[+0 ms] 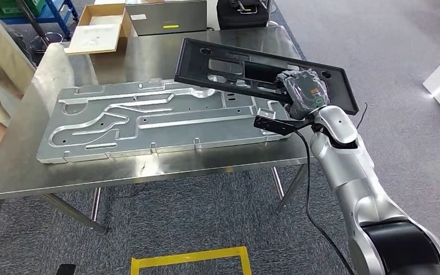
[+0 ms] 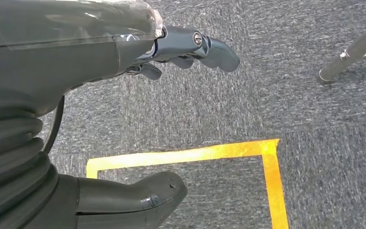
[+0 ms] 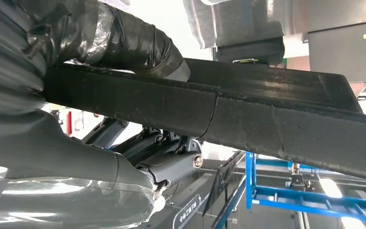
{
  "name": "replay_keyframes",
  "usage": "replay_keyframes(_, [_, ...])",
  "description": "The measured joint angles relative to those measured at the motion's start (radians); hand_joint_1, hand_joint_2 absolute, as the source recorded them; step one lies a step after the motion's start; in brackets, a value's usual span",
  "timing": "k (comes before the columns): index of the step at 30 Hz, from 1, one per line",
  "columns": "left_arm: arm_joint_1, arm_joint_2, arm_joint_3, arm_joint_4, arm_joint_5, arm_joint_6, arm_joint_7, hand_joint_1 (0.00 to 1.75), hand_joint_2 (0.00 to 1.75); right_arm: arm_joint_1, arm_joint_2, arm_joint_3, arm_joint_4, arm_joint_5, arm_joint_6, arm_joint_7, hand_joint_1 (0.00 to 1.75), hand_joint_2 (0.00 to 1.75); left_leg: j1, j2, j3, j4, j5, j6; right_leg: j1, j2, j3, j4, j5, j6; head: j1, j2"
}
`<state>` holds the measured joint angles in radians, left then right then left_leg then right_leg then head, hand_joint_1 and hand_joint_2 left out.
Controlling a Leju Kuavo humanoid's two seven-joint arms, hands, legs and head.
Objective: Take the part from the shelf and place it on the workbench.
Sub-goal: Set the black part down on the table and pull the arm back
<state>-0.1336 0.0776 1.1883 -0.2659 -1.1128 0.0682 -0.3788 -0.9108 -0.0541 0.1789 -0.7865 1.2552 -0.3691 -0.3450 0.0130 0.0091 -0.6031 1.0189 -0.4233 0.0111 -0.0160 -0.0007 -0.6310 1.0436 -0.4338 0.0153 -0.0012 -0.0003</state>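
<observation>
Head view, part: black plastic panel [image 1: 235,69] gripped at its near-right portion by the right hand [image 1: 303,91], carried tilted above the right end of the steel workbench [image 1: 28,172]; not yet resting on it.
Head view, bench load: large machined aluminium plate [image 1: 154,117] lying flat across the middle of the workbench, partly under the raised panel.
Head view, far end: shallow cardboard tray [image 1: 98,28] and closed grey box [image 1: 166,17] at the back edge; black case [image 1: 243,14] just beyond.
Head view, floor: yellow tape outline [image 1: 189,260] on grey carpet in front of the workbench.
Head view, progress: judged well past the pickup; shelf out of sight, part already off it and over the bench; lowering and release left to do.

Left wrist view, left hand [image 2: 124,119]: hung above the carpet, holding nothing, fingers [image 2: 190,45] and thumb spread apart.
Left wrist view, floor: corner of the yellow tape outline below; one bench leg [image 2: 352,52] at the picture's edge.

Right wrist view, grip: thumb over one face of the panel's edge, dark fingers [image 3: 167,152] curled beneath the other, clamped firmly.
Right wrist view, background: blue racking [image 3: 305,191] blurred behind.
Right wrist view, remaining risk: landing spot probably crowded by the aluminium plate.
</observation>
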Motion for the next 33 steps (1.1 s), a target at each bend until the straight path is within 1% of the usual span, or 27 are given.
replay_keyframes(1, [0.0, 0.0, 0.0, 0.0, 0.0, -0.001, 0.0, 0.0, 1.75, -0.004, 0.002, 0.0, 0.006, 0.0, 0.011, -0.002, 1.75, 1.75, -0.001, 0.0, -0.001, 0.001, -0.001, -0.006, 0.003, 0.001, 0.007, -0.016, 0.001, -0.006, 0.0, 0.0])
replay_keyframes(3, [-0.001, 0.0, -0.002, 0.0, -0.001, -0.002, 0.001, 0.0, 1.75, -0.012, 0.006, 0.0, 0.03, 0.0, 0.033, -0.007, 1.75, 1.75, -0.001, 0.0, -0.002, 0.0, -0.001, -0.019, 0.005, 0.003, 0.007, -0.019, 0.003, -0.02, 0.0, 0.0])
replay_keyframes(5, [0.0, -0.001, -0.004, 0.0, -0.001, -0.006, 0.002, 0.0, 1.75, -0.024, 0.01, 0.0, 0.065, -0.006, 0.047, -0.015, 1.75, 1.75, 0.002, 0.0, -0.012, 0.024, -0.019, -0.029, 0.004, 0.003, 0.01, -0.027, 0.008, -0.036, 0.0, 0.0])
replay_keyframes(6, [0.0, 0.0, -0.005, 0.0, -0.001, -0.008, 0.002, 0.0, 1.75, -0.031, 0.013, 0.0, 0.083, -0.01, 0.054, -0.019, 1.75, 1.75, 0.003, -0.001, -0.03, 0.063, -0.044, -0.033, 0.002, 0.002, 0.012, -0.031, 0.01, -0.042, 0.0, 0.0])
replay_keyframes(8, [0.002, 0.0, -0.006, 0.0, 0.0, -0.011, 0.003, 0.0, 1.75, -0.043, 0.019, 0.0, 0.126, -0.024, 0.076, -0.024, 1.75, 1.75, 0.004, -0.001, -0.089, 0.19, -0.108, -0.038, 0.005, 0.003, 0.012, -0.032, 0.011, -0.049, 0.0, 0.0])
replay_keyframes(9, [0.003, 0.001, -0.006, 0.0, 0.0, -0.012, 0.003, 0.0, 1.75, -0.045, 0.021, 0.0, 0.151, -0.031, 0.089, -0.026, 1.75, 1.75, 0.004, -0.001, -0.119, 0.252, -0.131, -0.039, 0.008, 0.003, 0.012, -0.031, 0.01, -0.05, 0.0, 0.0])
replay_keyframes(10, [0.006, 0.001, -0.006, 0.0, 0.001, -0.012, 0.003, 0.0, 1.75, -0.045, 0.022, 0.0, 0.176, -0.036, 0.102, -0.027, 1.75, 1.75, 0.004, -0.002, -0.137, 0.285, -0.136, -0.038, 0.01, 0.004, 0.012, -0.03, 0.009, -0.051, 0.0, 0.0])
replay_keyframes(11, [0.011, 0.003, -0.006, 0.0, 0.002, -0.012, 0.003, 0.0, 1.75, -0.045, 0.022, 0.0, 0.201, -0.039, 0.112, -0.028, 1.75, 1.75, 0.004, -0.002, -0.136, 0.279, -0.121, -0.036, 0.012, 0.005, 0.012, -0.028, 0.008, -0.051, 0.0, 0.0])
replay_keyframes(12, [0.016, 0.005, -0.006, 0.0, 0.002, -0.012, 0.003, 0.0, 1.75, -0.044, 0.021, 0.001, 0.224, -0.041, 0.12, -0.028, 1.75, 1.75, 0.003, -0.002, -0.115, 0.231, -0.089, -0.032, 0.014, 0.006, 0.013, -0.027, 0.007, -0.051, 0.0, 0.0])
replay_keyframes(13, [0.021, 0.009, -0.006, 0.0, 0.003, -0.012, 0.003, 0.0, 1.75, -0.045, 0.019, 0.001, 0.244, -0.042, 0.125, -0.028, 1.75, 1.75, 0.002, -0.003, -0.08, 0.158, -0.053, -0.026, 0.015, 0.007, 0.013, -0.024, 0.005, -0.05, 0.0, 0.0])
replay_keyframes(14, [0.026, 0.013, -0.006, 0.0, 0.003, -0.012, 0.002, 0.0, 1.75, -0.045, 0.016, 0.001, 0.263, -0.042, 0.129, -0.029, 1.75, 1.75, -0.001, -0.003, -0.046, 0.089, -0.026, -0.02, 0.018, 0.007, 0.012, -0.022, 0.003, -0.048, 0.0, 0.0])
replay_keyframes(15, [0.029, 0.017, -0.006, 0.0, 0.003, -0.011, 0.001, 0.0, 1.75, -0.046, 0.012, 0.001, 0.279, -0.042, 0.131, -0.029, 1.75, 1.75, -0.003, -0.004, -0.021, 0.039, -0.009, -0.014, 0.02, 0.008, 0.011, -0.021, 0.002, -0.045, 0.0, 0.0])
replay_keyframes(16, [0.033, 0.021, -0.006, 0.0, 0.003, -0.011, 0.0, 0.0, 1.75, -0.047, 0.007, 0.001, 0.293, -0.042, 0.132, -0.029, 1.75, 1.75, -0.006, -0.004, -0.01, 0.015, -0.005, -0.01, 0.02, 0.007, 0.011, -0.02, 0.001, -0.041, 0.0, 0.0])
replay_keyframes(17, [0.036, 0.024, -0.006, 0.0, 0.003, -0.01, 0.0, 0.0, 1.75, -0.047, 0.002, 0.001, 0.306, -0.041, 0.133, -0.029, 1.75, 1.75, -0.009, -0.004, -0.008, 0.011, -0.006, -0.007, 0.02, 0.007, 0.01, -0.021, 0.002, -0.036, 0.0, 0.0])
replay_keyframes(19, [0.043, 0.028, -0.006, 0.0, 0.003, -0.008, 0.0, 0.0, 1.75, -0.047, -0.009, 0.002, 0.327, -0.035, 0.135, -0.025, 1.75, 1.75, -0.006, -0.003, -0.006, 0.001, 0.001, 0.002, 0.019, 0.007, 0.01, -0.022, 0.001, -0.024, 0.0, 0.0])
replay_keyframes(20, [0.044, 0.029, -0.006, 0.0, 0.002, -0.008, -0.001, 0.0, 1.75, -0.049, -0.014, 0.003, 0.335, -0.03, 0.137, -0.023, 1.75, 1.75, -0.004, -0.002, -0.003, -0.005, 0.005, 0.008, 0.018, 0.006, 0.005, -0.009, -0.009, -0.019, 0.0, 0.0])
replay_keyframes(21, [0.045, 0.029, -0.006, 0.0, 0.002, -0.008, -0.002, 0.0, 1.75, -0.052, -0.02, 0.006, 0.342, -0.023, 0.139, -0.019, 1.75, 1.75, 0.0, -0.001, -0.001, -0.011, 0.008, 0.014, 0.017, 0.006, -0.009, 0.021, -0.03, -0.014, 0.0, 0.0])
replay_keyframes(23, [0.045, 0.029, -0.006, 0.0, 0.002, -0.008, -0.003, 0.0, 1.75, -0.057, -0.03, 0.013, 0.357, -0.011, 0.146, -0.013, 1.75, 1.75, 0.0, 0.0, 0.0, -0.014, 0.01, 0.019, 0.012, 0.006, -0.065, 0.138, -0.093, -0.007, 0.0, 0.0])
replay_keyframes(24, [0.045, 0.03, -0.006, 0.0, 0.002, -0.008, -0.004, 0.0, 1.75, -0.057, -0.035, 0.018, 0.365, -0.006, 0.149, -0.011, 1.31, 1.75, 0.0, -0.001, -0.001, -0.014, 0.01, 0.02, 0.01, 0.006, -0.096, 0.203, -0.118, -0.003, 0.0, 0.0])
replay_keyframes(25, [0.046, 0.03, -0.006, 0.0, 0.002, -0.008, -0.004, 0.0, 1.75, -0.055, -0.039, 0.021, 0.372, -0.003, 0.151, -0.008, 0.87, 1.75, 0.0, -0.001, -0.001, -0.014, 0.01, 0.02, 0.007, 0.006, -0.118, 0.245, -0.127, -0.001, 0.0, 0.0])
replay_keyframes(26, [0.048, 0.03, -0.006, 0.0, 0.001, -0.008, -0.005, 0.0, 1.75, -0.055, -0.043, 0.024, 0.379, -0.001, 0.152, -0.006, 0.44, 1.75, 0.0, -0.002, -0.001, -0.013, 0.009, 0.019, 0.005, 0.005, -0.123, 0.251, -0.117, 0.001, 0.0, 0.0])
replay_keyframes(27, [0.048, 0.03, -0.006, 0.0, 0.001, -0.008, -0.006, 0.0, 1.75, -0.056, -0.047, 0.026, 0.384, 0.0, 0.153, -0.004, 0.0, 1.75, 0.0, -0.002, 0.0, -0.011, 0.008, 0.018, 0.003, 0.004, -0.108, 0.216, -0.089, 0.002, 0.0, 0.0])
replay_keyframes(28, [0.048, 0.03, -0.006, 0.0, 0.001, -0.006, -0.007, 0.0, 1.75, -0.057, -0.05, 0.028, 0.387, 0.001, 0.154, -0.002, 0.0, 1.75, 0.001, -0.002, 0.0, -0.008, 0.006, 0.015, 0.001, 0.003, -0.076, 0.15, -0.052, 0.002, 0.0, 0.0])
replay_keyframes(29, [0.048, 0.03, -0.006, 0.0, 0.0, -0.005, -0.008, 0.0, 1.75, -0.06, -0.053, 0.028, 0.389, 0.002, 0.155, 0.0, 0.0, 1.75, -0.001, -0.002, 0.0, -0.005, 0.003, 0.011, 0.001, 0.0, -0.041, 0.08, -0.024, 0.0, 0.0, 0.0])
replay_keyframes(30, [0.048, 0.031, -0.006, 0.0, 0.0, -0.003, -0.01, 0.0, 1.75, -0.062, -0.057, 0.029, 0.392, 0.003, 0.157, 0.003, 0.0, 1.75, -0.002, -0.003, -0.001, -0.001, 0.0, 0.006, 0.002, -0.001, -0.014, 0.024, -0.005, -0.003, 0.0, 0.0])
replay_keyframes(31, [0.048, 0.033, -0.006, 0.0, 0.0, 0.0, -0.01, 0.0, 1.75, -0.064, -0.062, 0.031, 0.394, 0.005, 0.158, 0.005, 0.0, 1.75, -0.004, -0.003, -0.002, 0.001, -0.002, 0.0, 0.004, -0.002, 0.001, -0.008, 0.002, -0.007, 0.0, 0.0])
replay_keyframes(33, [0.05, 0.037, -0.006, 0.0, 0.001, 0.004, -0.01, 0.0, 1.75, -0.063, -0.074, 0.034, 0.4, 0.006, 0.159, 0.012, 0.0, 1.75, -0.005, -0.002, -0.002, 0.001, -0.003, -0.01, 0.008, 0.0, 0.005, -0.02, 0.001, -0.018, 0.0, 0.0])
